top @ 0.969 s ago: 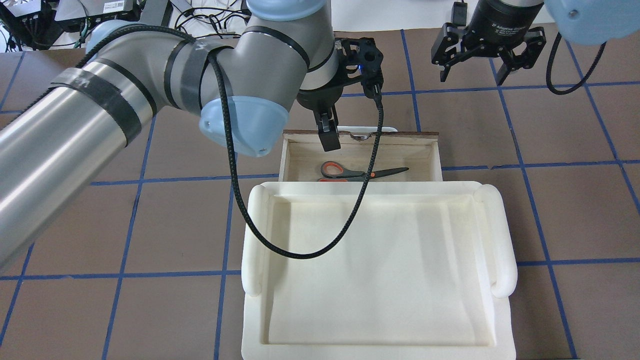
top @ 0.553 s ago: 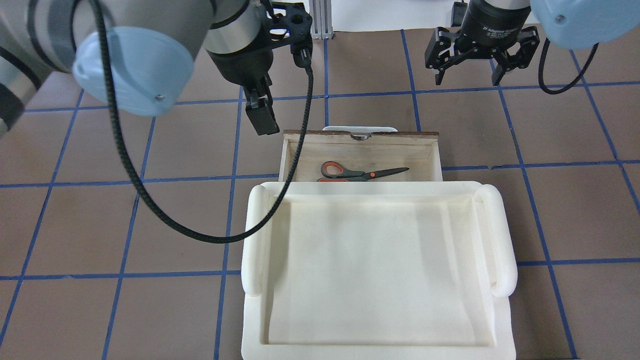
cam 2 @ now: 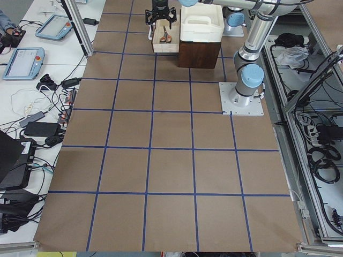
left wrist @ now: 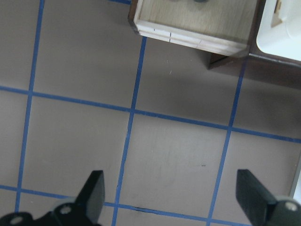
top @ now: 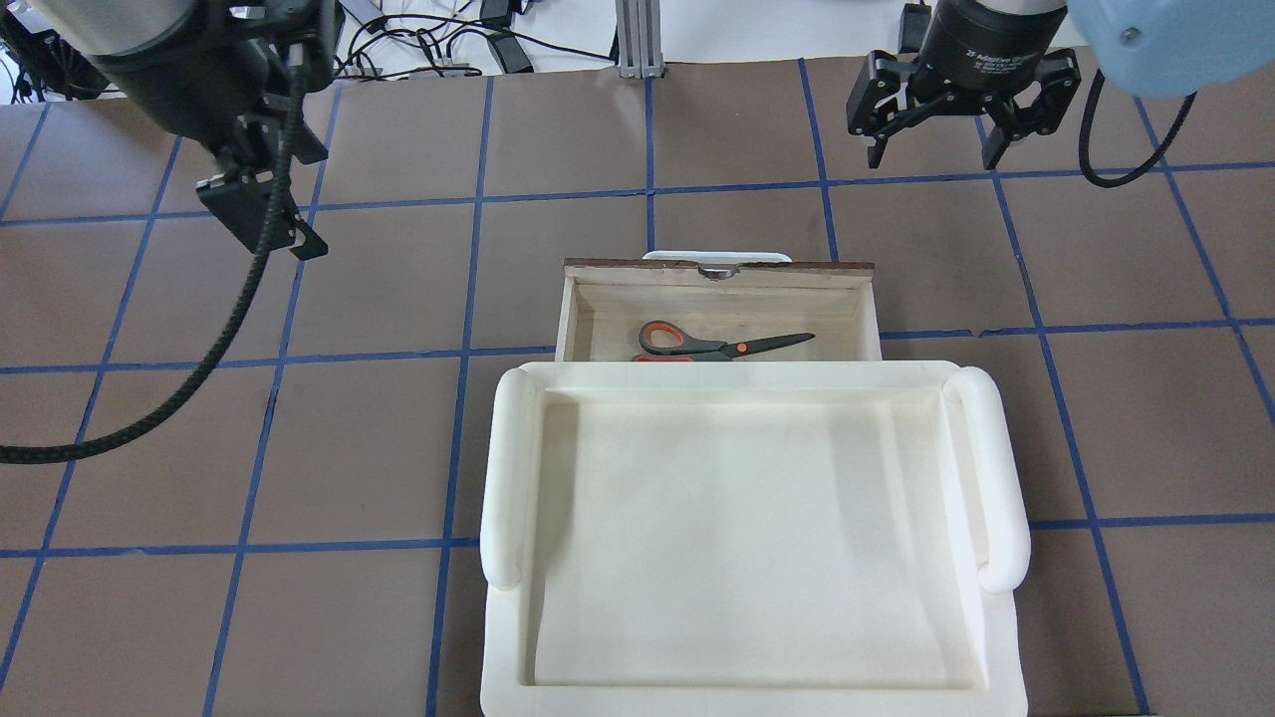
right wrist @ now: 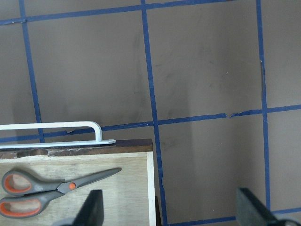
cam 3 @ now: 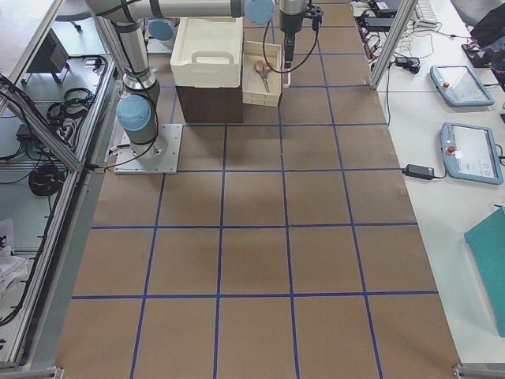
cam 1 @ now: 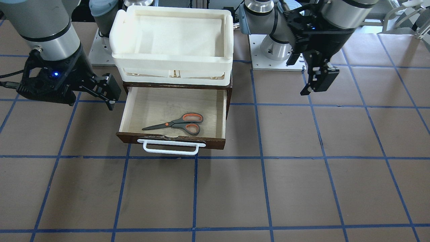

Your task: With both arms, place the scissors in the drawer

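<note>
The small scissors with dark grey handles, orange inside the loops, and grey metal blades (cam 1: pixel 178 123) lie flat inside the wide, shallow drawer with a dark brown wood front and pale wood inside (cam 1: pixel 151 107). The drawer is pulled out and open. The blades are shut. The handles are on the robot's left side and the blade tips point to its right. The scissors sit closer to the drawer's front than to its back, near the long white bar handle (cam 1: pixel 169 148). Nothing is touching them.

The drawer comes out of a dark brown wooden box (cam 1: pixel 230 90). A big cream-white plastic tray (cam 1: pixel 171 62) sits on top of that box. From the overhead view, the tray's edge hides a bit of one scissor loop.

The left black two-finger hand (top: pixel 259 214) hangs over the brown tabletop with blue tape lines (cam 1: pixel 302 168). It is off to the left of the drawer and well apart from it. Its wrist camera shows its two fingers (left wrist: pixel 94 193) spread wide with only bare tabletop between them.

The right black two-finger hand (top: pixel 936 149) hangs above the tabletop past the drawer's front right corner. Its fingers (top: pixel 877 149) are spread apart too, and it holds nothing. Its wrist camera looks down on that corner of the drawer, the white handle, and the scissors inside.
</note>
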Available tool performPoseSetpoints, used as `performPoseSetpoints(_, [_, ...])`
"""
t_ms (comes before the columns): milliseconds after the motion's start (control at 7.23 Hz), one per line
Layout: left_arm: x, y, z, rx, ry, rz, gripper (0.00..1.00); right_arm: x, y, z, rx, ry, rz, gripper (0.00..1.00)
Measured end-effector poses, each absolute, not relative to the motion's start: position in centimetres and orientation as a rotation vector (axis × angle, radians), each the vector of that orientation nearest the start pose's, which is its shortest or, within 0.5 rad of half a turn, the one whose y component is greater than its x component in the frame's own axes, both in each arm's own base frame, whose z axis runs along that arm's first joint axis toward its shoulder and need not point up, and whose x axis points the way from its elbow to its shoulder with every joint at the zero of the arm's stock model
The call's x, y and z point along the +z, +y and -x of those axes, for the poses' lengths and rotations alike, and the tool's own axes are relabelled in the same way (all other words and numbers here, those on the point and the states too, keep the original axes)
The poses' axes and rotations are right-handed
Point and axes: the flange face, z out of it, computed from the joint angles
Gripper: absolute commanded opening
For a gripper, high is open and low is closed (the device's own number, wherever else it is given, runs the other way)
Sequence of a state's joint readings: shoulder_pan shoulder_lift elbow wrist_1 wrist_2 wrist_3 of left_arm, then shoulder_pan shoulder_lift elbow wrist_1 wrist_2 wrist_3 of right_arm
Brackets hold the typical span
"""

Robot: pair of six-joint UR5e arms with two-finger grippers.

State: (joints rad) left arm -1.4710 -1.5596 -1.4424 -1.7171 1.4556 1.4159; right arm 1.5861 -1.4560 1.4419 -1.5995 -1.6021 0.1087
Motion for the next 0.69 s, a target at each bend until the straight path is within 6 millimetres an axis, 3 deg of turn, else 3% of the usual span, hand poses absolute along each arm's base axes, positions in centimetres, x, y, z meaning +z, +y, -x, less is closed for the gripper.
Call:
performPoseSetpoints(277, [56.1,-48.1,6.6,-0.152,2.842,-1.537,1.00,49.5,-54.2,-13.9,-0.065,3.166,-0.145,1.00])
performPoseSetpoints(692, [55.2,-47.5,7.2,-0.047,3.135,-0.739,1.00,49.7,-54.0,-13.9,-0.067,3.166,-0.142,1.00])
